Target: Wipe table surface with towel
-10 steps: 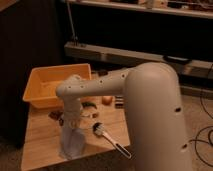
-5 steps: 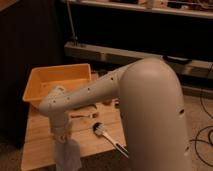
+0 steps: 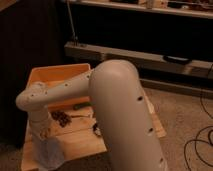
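Observation:
A pale bluish-white towel (image 3: 50, 153) hangs bunched over the front left corner of the wooden table (image 3: 80, 141). My gripper (image 3: 43, 134) points down at the end of the white arm (image 3: 60, 92), right over the towel. It is shut on the towel's upper part and the cloth hangs from it. The big white arm segment (image 3: 125, 115) fills the right of the view and hides the table's right half.
An orange bin (image 3: 50, 75) stands at the table's back left. A dark clump (image 3: 61, 118), a green item (image 3: 81, 106) and a dark brush-like thing (image 3: 96, 130) lie mid-table. Dark shelving (image 3: 140, 55) stands behind, and cables (image 3: 200, 145) lie on the floor at the right.
The gripper and towel have moved left and toward the table's front left corner. The arm's elbow has swung left with them.

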{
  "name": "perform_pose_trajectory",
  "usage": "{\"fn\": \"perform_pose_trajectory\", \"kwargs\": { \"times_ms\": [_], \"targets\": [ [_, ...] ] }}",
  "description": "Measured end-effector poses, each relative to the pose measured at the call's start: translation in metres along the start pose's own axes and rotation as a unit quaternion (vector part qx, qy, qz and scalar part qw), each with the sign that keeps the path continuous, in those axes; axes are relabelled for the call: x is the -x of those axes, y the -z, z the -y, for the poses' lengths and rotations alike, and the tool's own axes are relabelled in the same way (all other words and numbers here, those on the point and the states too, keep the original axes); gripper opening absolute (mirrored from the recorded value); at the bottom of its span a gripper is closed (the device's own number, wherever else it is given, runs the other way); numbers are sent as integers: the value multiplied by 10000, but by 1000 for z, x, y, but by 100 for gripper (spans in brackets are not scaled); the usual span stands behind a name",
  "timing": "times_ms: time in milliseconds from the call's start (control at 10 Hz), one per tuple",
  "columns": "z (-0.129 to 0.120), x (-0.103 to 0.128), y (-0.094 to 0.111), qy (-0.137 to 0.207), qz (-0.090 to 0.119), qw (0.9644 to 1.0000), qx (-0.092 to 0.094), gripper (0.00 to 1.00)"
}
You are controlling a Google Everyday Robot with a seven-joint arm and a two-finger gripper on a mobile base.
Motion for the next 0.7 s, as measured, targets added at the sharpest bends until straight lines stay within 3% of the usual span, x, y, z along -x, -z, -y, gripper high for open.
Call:
{"fn": "perform_pose_trajectory", "kwargs": {
  "times_ms": [200,400,700],
  "targets": [
    [-3,34,-6,-1,-81,10000,-39,0],
    [18,54,-9,-375,-118,9989,-247,0],
    [71,50,-5,-1072,-125,9933,-416,0]
  ]
}}
